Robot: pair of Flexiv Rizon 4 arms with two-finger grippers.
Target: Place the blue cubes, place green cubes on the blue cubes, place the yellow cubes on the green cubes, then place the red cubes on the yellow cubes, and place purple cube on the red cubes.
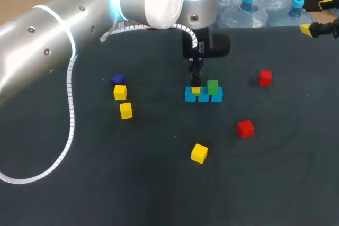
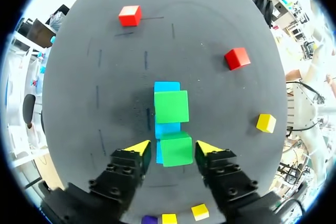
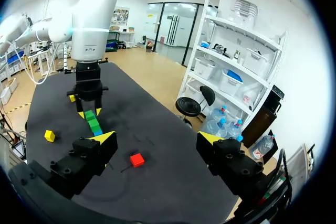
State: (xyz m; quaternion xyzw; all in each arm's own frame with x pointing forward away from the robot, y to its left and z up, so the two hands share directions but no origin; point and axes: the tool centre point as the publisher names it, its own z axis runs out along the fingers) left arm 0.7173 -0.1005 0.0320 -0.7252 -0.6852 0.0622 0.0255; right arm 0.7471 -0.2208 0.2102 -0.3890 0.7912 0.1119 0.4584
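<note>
Left gripper (image 2: pixel 173 147): closest to the lens, pointing down over the stack. Its fingers stand narrowly apart on either side of the near green cube (image 2: pixel 176 150), with a sliver of gap on each side, so it flanks the cube without pinching it.
Near green cube: sits on the blue cubes (image 2: pixel 167 87), at the end of the row closest to the gripper.
Far green cube (image 2: pixel 171 106): just ahead, also on the blue row. I cannot tell whether the two greens touch.
Row's long axis: runs straight ahead from the gripper, across the line on which the fingers close.
Right gripper (image 3: pixel 156 139): spread wide and holding nothing, out by the table's far right corner, well apart from the stack.
Front yellow cube (image 1: pixel 199 153): likely wanted next; it lies alone on the near side of the stack.
Left yellow cubes (image 1: pixel 123 101): a pair off to the left, beside the purple cube (image 1: pixel 117 79).
Nearer arm: the left, for every yellow, by my reckoning.
Red cubes (image 1: pixel 245 128): loose on the right.
</note>
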